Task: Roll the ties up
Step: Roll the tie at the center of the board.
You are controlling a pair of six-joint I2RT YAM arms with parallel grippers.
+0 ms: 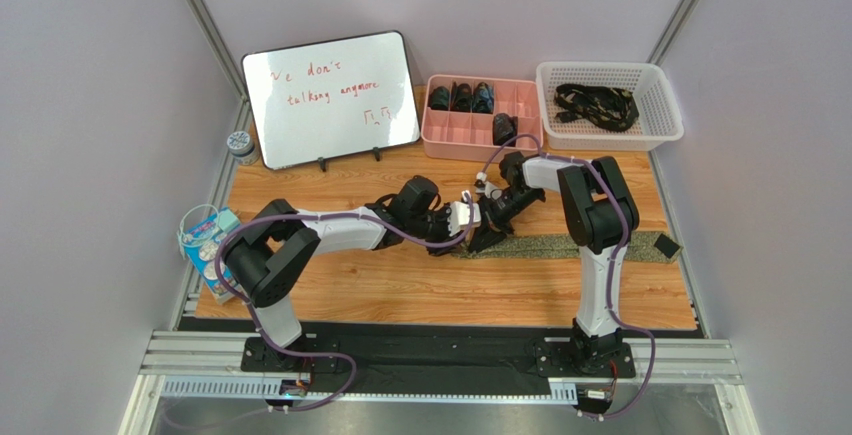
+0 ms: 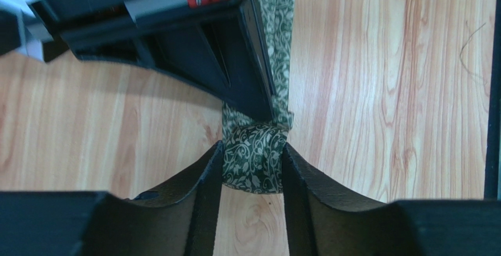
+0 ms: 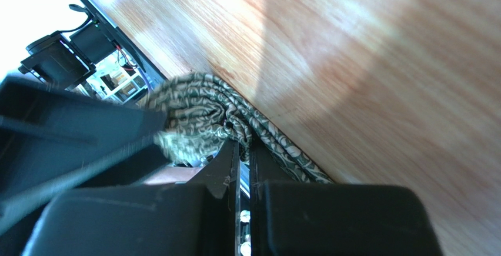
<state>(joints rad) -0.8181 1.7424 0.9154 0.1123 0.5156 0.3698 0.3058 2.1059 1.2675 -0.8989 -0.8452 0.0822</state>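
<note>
An olive-green patterned tie (image 1: 570, 246) lies flat along the wooden table, running right to a black end (image 1: 667, 246). Its left end is rolled up. My left gripper (image 1: 476, 218) is shut on this roll (image 2: 254, 157), with one finger pressing on each side of it (image 2: 253, 148). My right gripper (image 1: 494, 229) is shut on the roll's centre folds (image 3: 203, 115), its fingers almost touching (image 3: 243, 145). The right gripper's black body shows in the left wrist view (image 2: 176, 38), just above the roll. More black ties (image 1: 597, 103) lie in the basket.
A white basket (image 1: 668, 115) stands at the back right. A pink divided tray (image 1: 432, 143) with several rolled ties is beside it, and a whiteboard (image 1: 330, 98) is at the back left. A small jar (image 1: 241, 145) and a blue packet (image 1: 208, 240) sit at the left edge.
</note>
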